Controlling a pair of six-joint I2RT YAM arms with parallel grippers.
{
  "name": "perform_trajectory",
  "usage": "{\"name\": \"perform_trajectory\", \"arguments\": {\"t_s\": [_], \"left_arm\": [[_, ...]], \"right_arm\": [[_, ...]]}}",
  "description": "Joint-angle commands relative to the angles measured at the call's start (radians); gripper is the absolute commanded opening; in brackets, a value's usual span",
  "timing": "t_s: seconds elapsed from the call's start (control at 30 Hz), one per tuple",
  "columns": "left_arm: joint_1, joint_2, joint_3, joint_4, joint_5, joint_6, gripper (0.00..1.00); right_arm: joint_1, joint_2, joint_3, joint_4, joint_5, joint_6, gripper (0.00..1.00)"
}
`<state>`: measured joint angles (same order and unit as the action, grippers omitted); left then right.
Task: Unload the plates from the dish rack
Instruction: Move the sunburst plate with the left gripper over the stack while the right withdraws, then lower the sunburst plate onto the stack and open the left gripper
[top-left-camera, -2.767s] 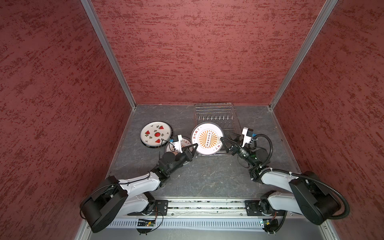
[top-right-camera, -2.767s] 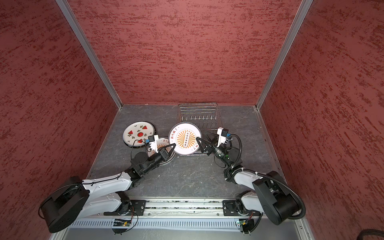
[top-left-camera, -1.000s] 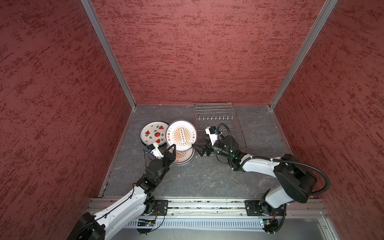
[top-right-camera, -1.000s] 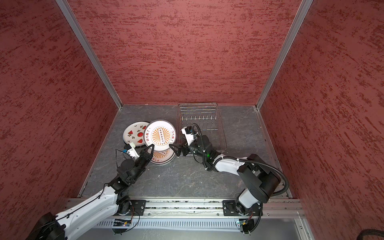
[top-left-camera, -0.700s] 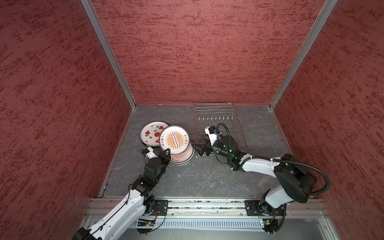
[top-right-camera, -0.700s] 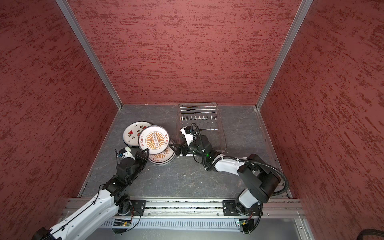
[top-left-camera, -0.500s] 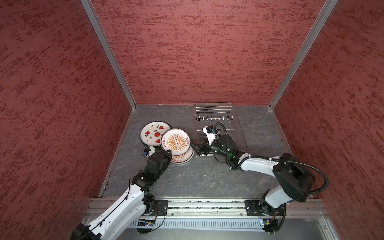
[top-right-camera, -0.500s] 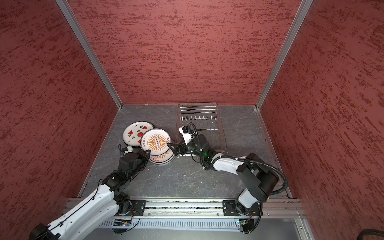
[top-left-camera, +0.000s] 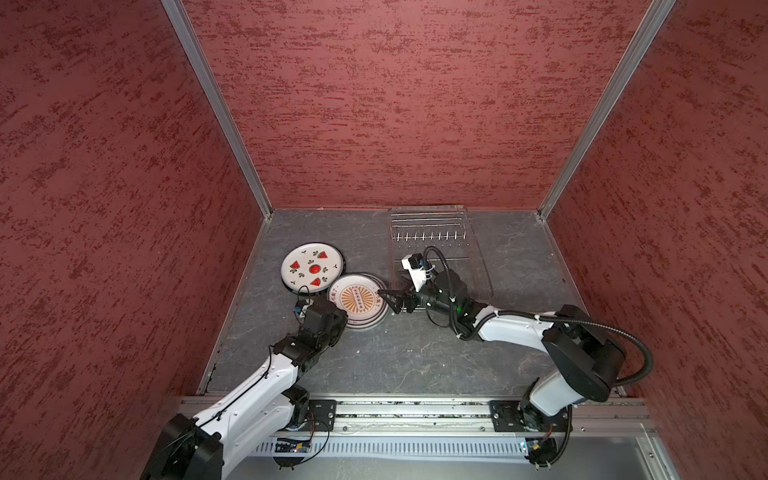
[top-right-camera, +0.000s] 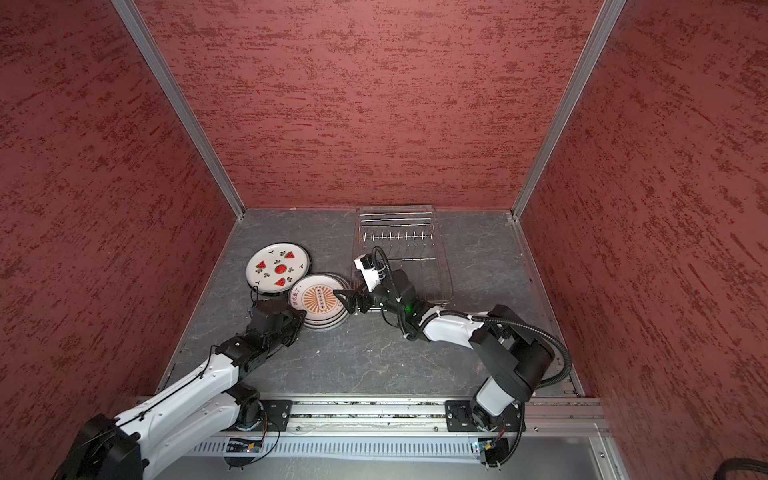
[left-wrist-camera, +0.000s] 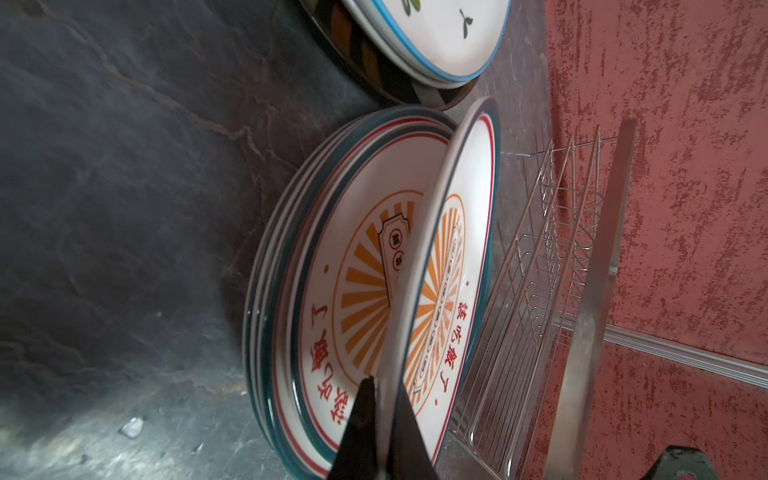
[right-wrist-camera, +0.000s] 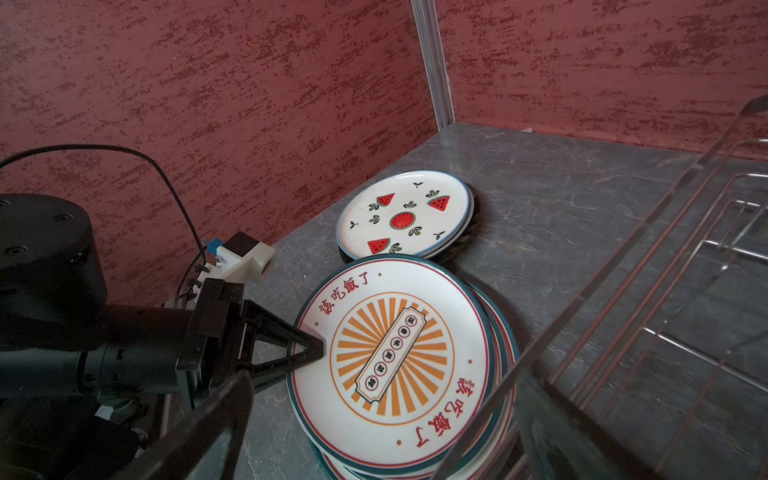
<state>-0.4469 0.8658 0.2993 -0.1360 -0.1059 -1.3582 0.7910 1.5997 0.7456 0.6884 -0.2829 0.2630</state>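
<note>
Left gripper (right-wrist-camera: 309, 351) is clamped tight on the rim of a sunburst plate (right-wrist-camera: 390, 353), holding it tilted over the stack (left-wrist-camera: 316, 257) of matching plates. Right gripper (top-left-camera: 387, 301) has its jaws spread wide just beside that stack, gripping nothing. Watermelon plates (top-left-camera: 312, 267) lie just beside the stack on the table (top-left-camera: 395, 353). The rack (top-left-camera: 432, 245) stands right behind the right gripper.

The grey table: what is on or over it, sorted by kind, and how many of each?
Plate piles: 2, watermelon pile, sunburst pile
Sunburst plate, tilted over that pile: 1
Dish rack: 1
Grippers: 2, left gripper shut on it, right gripper open
Total: 6
</note>
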Motion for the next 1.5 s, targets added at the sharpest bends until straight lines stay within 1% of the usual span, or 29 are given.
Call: {"name": "perform_trajectory", "arguments": {"t_s": [0.0,0.23,0.27,0.43,0.5,0.6,0.67,0.7,0.77,0.83,0.97,1.07,1.2,1.33,1.47], "left_arm": [[0.007,0.016,0.025,0.033,0.006,-0.044,0.0],[0.02,0.06,0.025,0.067,0.057,-0.05,0.0],[0.022,0.062,0.026,0.067,0.058,-0.055,0.02],[0.029,0.075,0.015,0.092,0.079,-0.059,0.21],[0.033,0.078,0.015,0.093,0.083,-0.059,0.23],[0.036,0.077,0.014,0.093,0.084,-0.055,0.29],[0.036,0.075,0.013,0.094,0.078,-0.057,0.39],[0.036,0.073,0.009,0.097,0.077,-0.059,0.45],[0.036,0.073,0.009,0.095,0.071,-0.056,0.52],[0.036,0.075,0.013,0.088,0.065,-0.056,0.56],[0.036,0.078,0.021,0.075,0.052,-0.051,0.59],[0.036,0.078,0.047,0.002,0.027,-0.057,0.59],[0.034,0.075,0.064,-0.043,0.007,-0.056,0.61],[0.033,0.075,0.061,-0.037,0.01,-0.058,0.63],[0.033,0.074,0.061,-0.046,0.006,-0.056,0.63]], "right_arm": [[0.008,0.014,0.035,-0.012,0.021,-0.027,0.99],[0.01,0.019,0.042,-0.021,0.031,-0.028,0.99],[0.011,0.019,0.042,-0.024,0.033,-0.028,0.98],[0.013,0.017,0.047,-0.036,0.043,-0.034,0.99],[0.013,0.017,0.048,-0.038,0.045,-0.036,0.99],[0.014,0.016,0.051,-0.044,0.046,-0.04,0.99],[0.014,0.013,0.05,-0.047,0.047,-0.041,0.98],[0.014,0.014,0.05,-0.047,0.048,-0.042,0.99],[0.014,0.015,0.051,-0.048,0.051,-0.044,0.99],[0.015,0.019,0.058,-0.056,0.054,-0.046,0.98],[0.016,0.028,0.068,-0.064,0.054,-0.048,0.99],[0.017,0.03,0.071,-0.067,0.054,-0.05,0.98],[0.018,0.033,0.072,-0.067,0.058,-0.054,0.98],[0.019,0.039,0.075,-0.066,0.062,-0.056,0.98],[0.019,0.042,0.074,-0.068,0.067,-0.056,0.98]]}}
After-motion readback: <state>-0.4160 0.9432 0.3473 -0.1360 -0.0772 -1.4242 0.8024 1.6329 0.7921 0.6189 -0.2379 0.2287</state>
